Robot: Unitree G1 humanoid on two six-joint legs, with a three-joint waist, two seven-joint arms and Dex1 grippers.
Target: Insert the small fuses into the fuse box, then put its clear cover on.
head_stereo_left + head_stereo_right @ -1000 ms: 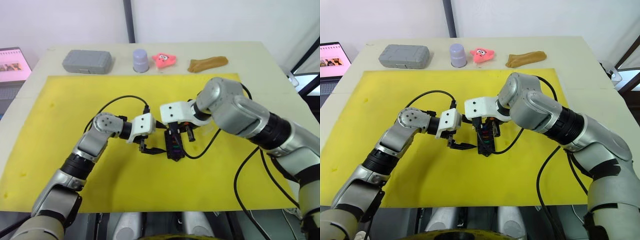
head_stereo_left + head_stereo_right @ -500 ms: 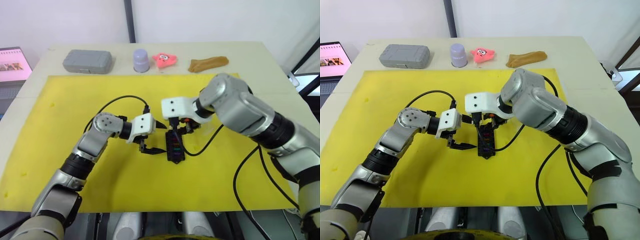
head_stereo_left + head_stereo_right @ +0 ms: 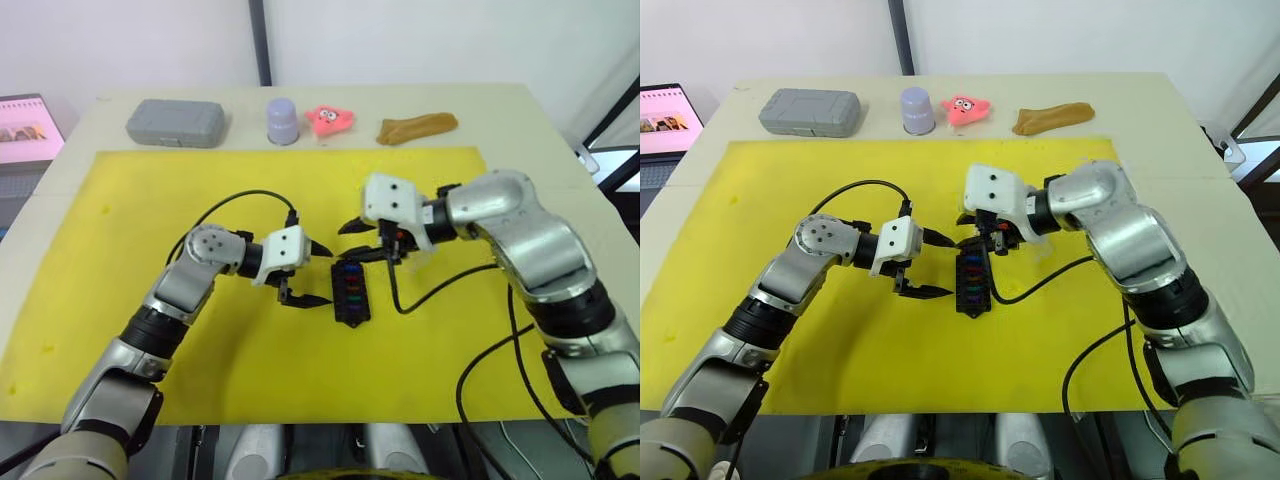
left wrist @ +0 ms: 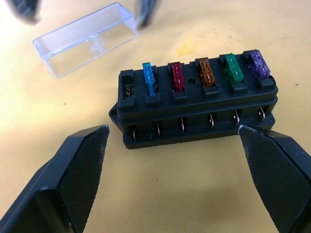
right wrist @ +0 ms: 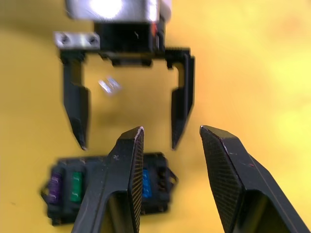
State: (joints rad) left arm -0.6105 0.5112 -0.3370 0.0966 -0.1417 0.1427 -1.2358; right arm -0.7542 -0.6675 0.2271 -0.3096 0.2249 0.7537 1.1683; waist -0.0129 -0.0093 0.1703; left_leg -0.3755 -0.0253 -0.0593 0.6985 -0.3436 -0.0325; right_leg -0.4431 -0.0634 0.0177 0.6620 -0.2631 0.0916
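Observation:
The black fuse box (image 4: 194,114) lies on the yellow mat (image 3: 150,200) in the middle. Five small fuses stand in its top row: teal (image 4: 148,80), red (image 4: 177,77), amber (image 4: 206,73), green (image 4: 233,69) and purple (image 4: 258,64). The end slot beside the teal one holds none. The clear cover (image 4: 85,39) lies on the mat just beyond the box. My left gripper (image 3: 328,276) is open, its fingers (image 4: 73,179) flanking the box without touching it. Above the box, my right gripper (image 3: 352,242) hovers open and holds nothing.
Along the table's back edge are a grey case (image 3: 175,122), a lavender cup (image 3: 282,120), a pink toy (image 3: 328,119) and a brown object (image 3: 416,127). A laptop screen (image 3: 25,130) stands at far left. Black cables (image 3: 240,200) loop over the mat near both wrists.
My right gripper has lifted off the fuse box, its arm swinging outward. The left gripper and the box have stayed put.

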